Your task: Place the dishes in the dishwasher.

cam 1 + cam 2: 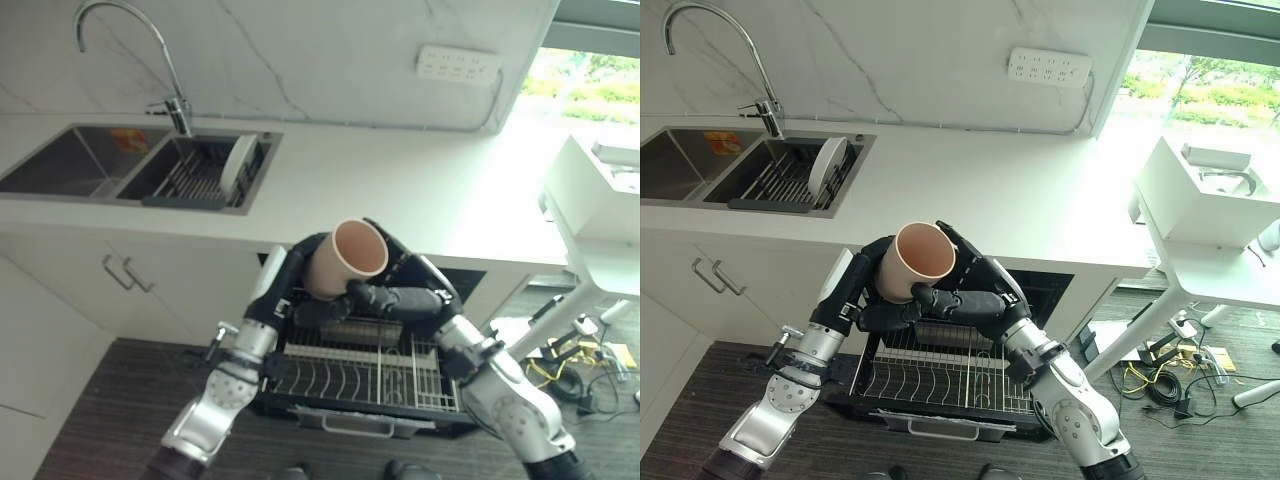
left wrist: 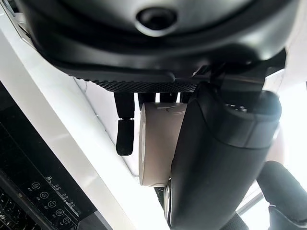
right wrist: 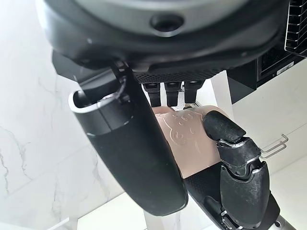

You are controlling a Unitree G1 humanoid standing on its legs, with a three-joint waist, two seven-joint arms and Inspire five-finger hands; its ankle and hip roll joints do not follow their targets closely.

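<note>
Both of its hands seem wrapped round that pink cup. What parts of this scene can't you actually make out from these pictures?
- Cup: its base and far side, covered by the left hand and right hand in the eye views.
- Dishwasher rack: its back part, hidden behind the hands and cup.
- Plate in the sink rack: seen edge-on, face unreadable.
- Dishwasher panel symbols: too small in the left wrist view.

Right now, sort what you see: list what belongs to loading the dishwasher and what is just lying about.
Job in hand:
- pink cup, held by left robot hand, with right robot hand open around it
- open dishwasher rack
- white plate standing in the sink rack

Lying about:
- faucet
- wall socket strip
- white side table
</note>
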